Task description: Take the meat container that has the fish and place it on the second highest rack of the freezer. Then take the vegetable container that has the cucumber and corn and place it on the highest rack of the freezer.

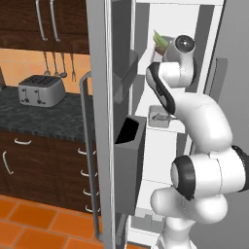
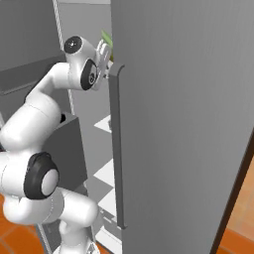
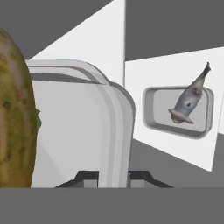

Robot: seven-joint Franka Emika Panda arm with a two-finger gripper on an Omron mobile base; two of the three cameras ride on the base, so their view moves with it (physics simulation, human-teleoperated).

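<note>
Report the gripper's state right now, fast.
Gripper: shut on the rim of the vegetable container that holds the cucumber.

Even, flat rendered light throughout, no glare; soft shading inside the freezer [image 1: 160, 73]; edges slightly jagged, nothing blurred.

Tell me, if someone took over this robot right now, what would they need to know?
Gripper: shut on the vegetable container rim, up at the freezer's top.
Cucumber lies in that container; corn cannot be made out.
Fish sits in its meat container, already on a white rack below.
Left: set the vegetable container on the highest rack, release.
</note>
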